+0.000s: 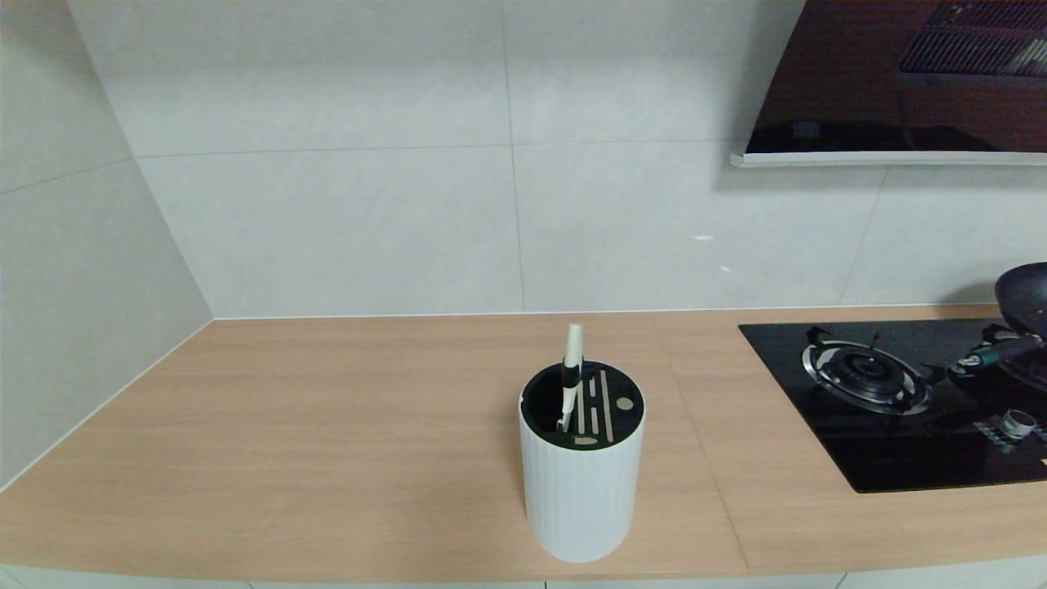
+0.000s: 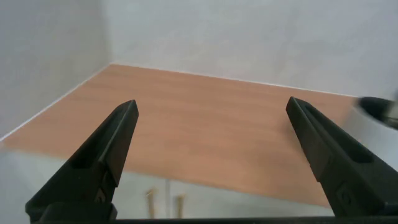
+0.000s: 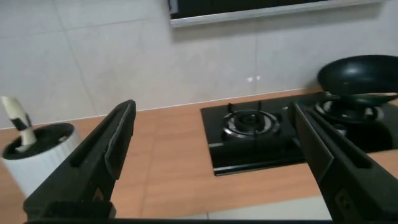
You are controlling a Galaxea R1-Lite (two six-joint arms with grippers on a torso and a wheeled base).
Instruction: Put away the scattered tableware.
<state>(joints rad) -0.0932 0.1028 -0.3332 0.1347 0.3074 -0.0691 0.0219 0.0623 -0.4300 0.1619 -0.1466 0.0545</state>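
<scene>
One utensil [image 1: 571,372] was housed in the holder [image 1: 581,491] near the bench [image 1: 327,425] edge. The left gripper [image 2: 210,104] and right gripper [image 3: 214,107] were spread, empty; a stray sweep could knock the holder off.

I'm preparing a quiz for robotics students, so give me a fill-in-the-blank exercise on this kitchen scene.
The ribbed holder on the wooden counter is ______ in colour.
One utensil stands ______ the holder.
The black pan sits on the gas stove, on the robot's ______ side.
The left gripper and right gripper both have jaws ______.
Missing words: white; inside; right; open.
</scene>
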